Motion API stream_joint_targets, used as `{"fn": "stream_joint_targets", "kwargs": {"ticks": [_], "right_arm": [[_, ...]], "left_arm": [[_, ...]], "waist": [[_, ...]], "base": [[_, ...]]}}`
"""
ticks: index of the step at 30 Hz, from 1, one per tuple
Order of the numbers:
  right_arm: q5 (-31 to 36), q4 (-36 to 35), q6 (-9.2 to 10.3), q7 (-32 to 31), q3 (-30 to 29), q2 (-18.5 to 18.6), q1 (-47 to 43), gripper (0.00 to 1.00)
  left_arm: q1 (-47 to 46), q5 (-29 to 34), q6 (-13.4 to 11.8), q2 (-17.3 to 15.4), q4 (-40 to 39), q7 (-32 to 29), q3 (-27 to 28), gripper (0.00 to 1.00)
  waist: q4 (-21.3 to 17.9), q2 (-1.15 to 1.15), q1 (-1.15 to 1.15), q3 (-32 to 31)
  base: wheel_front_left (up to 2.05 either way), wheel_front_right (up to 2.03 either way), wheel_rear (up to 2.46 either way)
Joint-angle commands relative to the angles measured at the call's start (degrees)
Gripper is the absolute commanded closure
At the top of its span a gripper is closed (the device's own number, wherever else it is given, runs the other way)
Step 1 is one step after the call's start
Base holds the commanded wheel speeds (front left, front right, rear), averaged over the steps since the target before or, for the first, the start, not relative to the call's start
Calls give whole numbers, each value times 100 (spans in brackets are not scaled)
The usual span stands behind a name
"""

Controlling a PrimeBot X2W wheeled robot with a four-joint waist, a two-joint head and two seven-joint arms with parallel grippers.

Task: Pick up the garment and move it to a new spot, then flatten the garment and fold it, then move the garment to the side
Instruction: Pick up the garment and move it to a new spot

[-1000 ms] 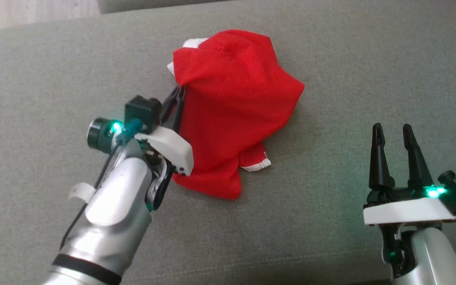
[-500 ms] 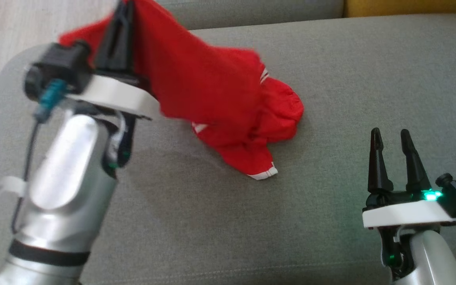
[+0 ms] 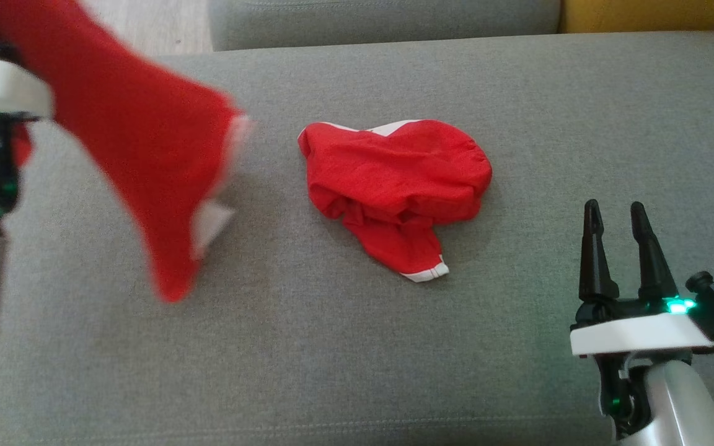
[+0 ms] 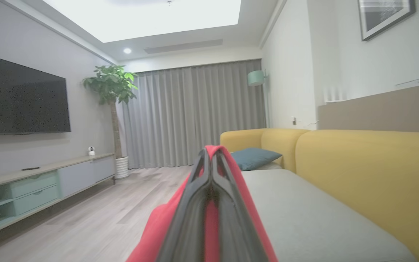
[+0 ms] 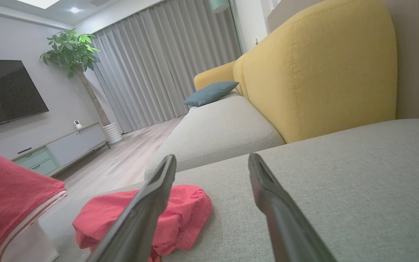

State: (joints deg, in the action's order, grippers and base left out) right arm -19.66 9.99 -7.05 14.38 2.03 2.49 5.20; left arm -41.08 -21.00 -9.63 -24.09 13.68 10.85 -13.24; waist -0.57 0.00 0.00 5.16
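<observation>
One garment (image 3: 140, 142) hangs pinched in left tool (image 4: 209, 160).

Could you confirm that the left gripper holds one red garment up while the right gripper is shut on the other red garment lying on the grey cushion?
Not quite: the head view shows the right gripper open and empty, apart from the crumpled garment on the grey cushion. The left gripper does hold the hanging garment up.
</observation>
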Motion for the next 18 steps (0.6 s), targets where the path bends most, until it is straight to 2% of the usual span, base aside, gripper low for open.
{"fn": "stream_joint_targets", "kwargs": {"ticks": [1, 5, 8, 14, 18], "right_arm": [[8, -195, -44, 62, 126, 39, 82, 0], [37, -213, -44, 62, 104, 39, 79, 0], [54, -220, -44, 62, 101, 39, 86, 0], [106, -240, -44, 62, 153, 39, 152, 0], [110, -247, -44, 62, 180, 39, 205, 0]], "left_arm": [[-243, 25, -12, -414, -94, -53, 330, 100], [11, 25, 3, -763, 83, -78, 476, 100], [139, 13, 6, -814, 178, -75, 488, 100], [555, -59, 116, -643, 646, -156, 245, 100], [807, -197, 113, -495, 1321, -219, 206, 100]], "waist": [[24, 0, 0, 20], [56, 0, 0, 68], [58, 0, 0, 104], [-29, 0, 0, 239], [-151, 0, 0, 326]], "base": [[0, 0, 0], [0, 0, 0], [0, 0, 0], [0, 0, 0], [0, 0, 0]]}}
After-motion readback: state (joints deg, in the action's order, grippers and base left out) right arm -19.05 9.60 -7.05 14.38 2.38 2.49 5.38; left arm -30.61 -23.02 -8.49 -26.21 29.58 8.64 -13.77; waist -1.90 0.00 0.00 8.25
